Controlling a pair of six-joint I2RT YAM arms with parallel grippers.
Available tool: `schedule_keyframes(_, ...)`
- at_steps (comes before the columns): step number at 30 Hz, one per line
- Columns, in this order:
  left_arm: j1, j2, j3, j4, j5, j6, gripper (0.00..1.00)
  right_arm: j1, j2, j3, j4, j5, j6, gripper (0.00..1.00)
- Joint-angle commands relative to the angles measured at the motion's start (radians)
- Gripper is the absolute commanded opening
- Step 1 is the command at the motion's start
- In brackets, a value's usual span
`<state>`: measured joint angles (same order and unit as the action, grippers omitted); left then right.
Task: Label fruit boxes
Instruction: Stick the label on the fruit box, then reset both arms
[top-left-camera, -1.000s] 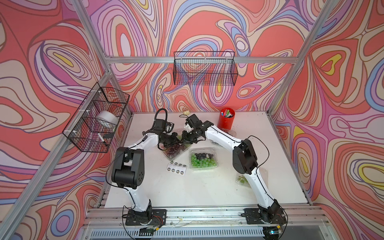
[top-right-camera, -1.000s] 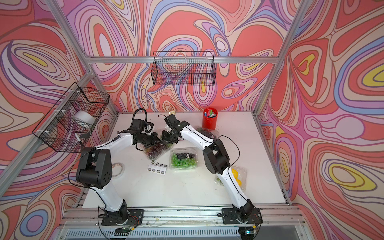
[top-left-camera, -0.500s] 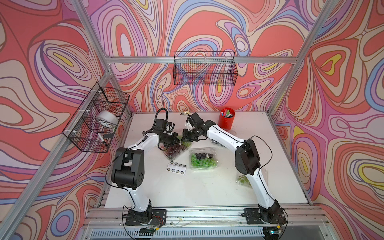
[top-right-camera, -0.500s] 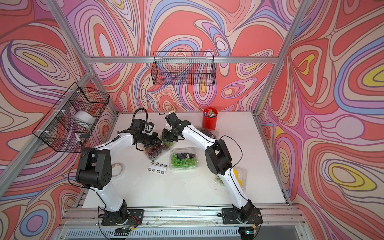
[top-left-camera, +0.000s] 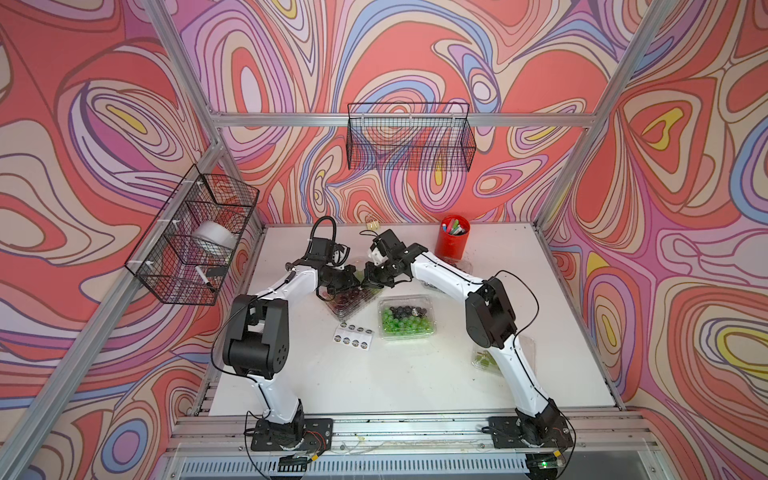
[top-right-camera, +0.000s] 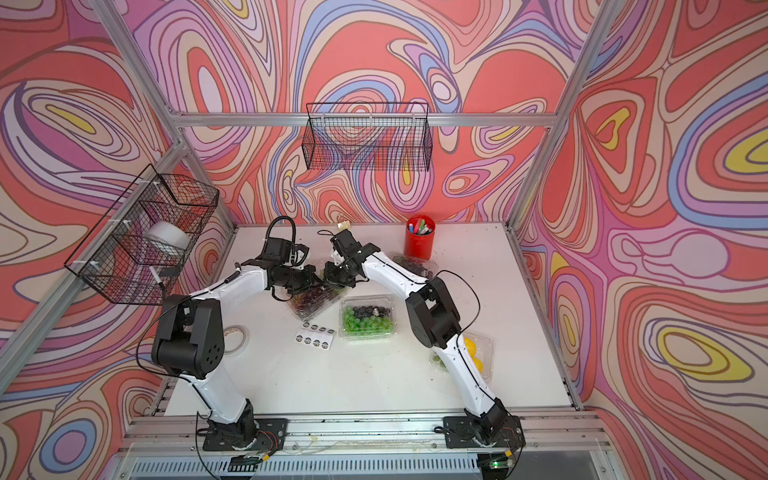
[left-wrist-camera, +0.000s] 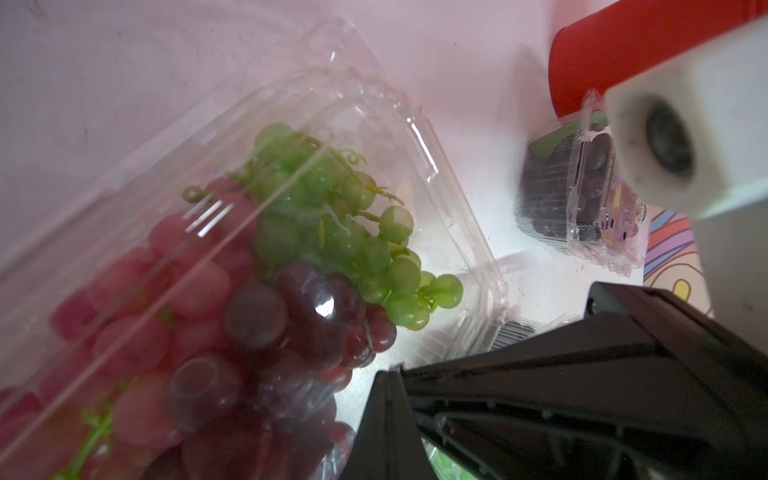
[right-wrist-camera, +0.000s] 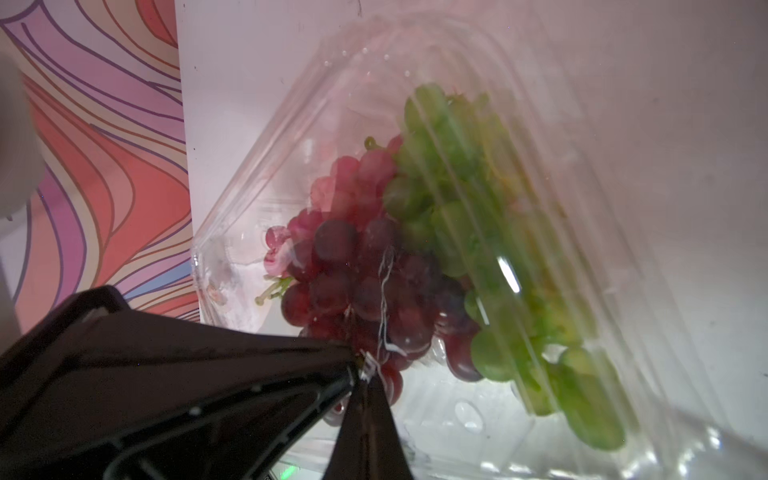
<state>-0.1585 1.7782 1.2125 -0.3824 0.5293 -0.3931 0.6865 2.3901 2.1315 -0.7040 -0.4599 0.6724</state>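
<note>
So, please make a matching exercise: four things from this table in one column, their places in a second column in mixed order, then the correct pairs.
Things:
1. red pen cup
2. sticker sheet
3. lemon box
4. box of red and green grapes

Places:
A. partly hidden behind the right arm
B. at the tips of the left gripper and the right gripper
C. standing at the far edge of the table
D. lying flat near the middle of the table

Pairs: 1-C, 2-D, 3-A, 4-B

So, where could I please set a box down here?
Free: the front of the table, between the sticker sheet and front rail, and right of the red cup. Crowded: around the mixed grape box and green grape box.
</note>
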Motion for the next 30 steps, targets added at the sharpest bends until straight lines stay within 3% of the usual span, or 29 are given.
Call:
schedule_keyframes(1,-0.004,-0.004,0.009,-0.118,-0.071,0.013,0.07,-0.001,-0.003,-0.008,0.009,0.026,-0.011,0.02)
schedule_keyframes(6,-0.004,-0.071,0.056,-0.156,-0.082,0.011,0.17,-0.004,-0.120,-0.069,0.095,0.075,-0.054,0.05)
schedule_keyframes(11,-0.004,-0.204,0.089,-0.174,-0.187,0.049,0.50,-0.044,-0.345,-0.286,0.215,0.175,-0.109,0.20)
schedule_keyframes(13,-0.004,-0.265,0.065,-0.157,-0.265,0.079,0.59,-0.081,-0.453,-0.417,0.254,0.229,-0.140,0.39)
schedule_keyframes(14,-0.003,-0.292,0.040,-0.138,-0.307,0.086,0.64,-0.099,-0.503,-0.476,0.270,0.250,-0.150,0.57)
schedule_keyframes(15,-0.004,-0.326,0.004,-0.103,-0.354,0.091,0.69,-0.133,-0.559,-0.546,0.287,0.276,-0.161,0.97)
schedule_keyframes(17,-0.003,-0.395,-0.085,-0.014,-0.435,0.106,0.86,-0.195,-0.675,-0.681,0.334,0.326,-0.178,0.98)
schedule_keyframes(18,-0.002,-0.433,-0.145,0.051,-0.482,0.117,0.99,-0.234,-0.730,-0.763,0.365,0.354,-0.187,0.98)
schedule_keyframes(24,0.000,-0.608,-0.521,0.540,-0.642,0.281,1.00,-0.444,-1.026,-1.097,0.495,0.554,-0.369,0.98)
schedule_keyframes(30,0.001,-0.565,-0.728,0.812,-0.747,0.346,1.00,-0.568,-1.151,-1.338,0.718,0.600,-0.591,0.98)
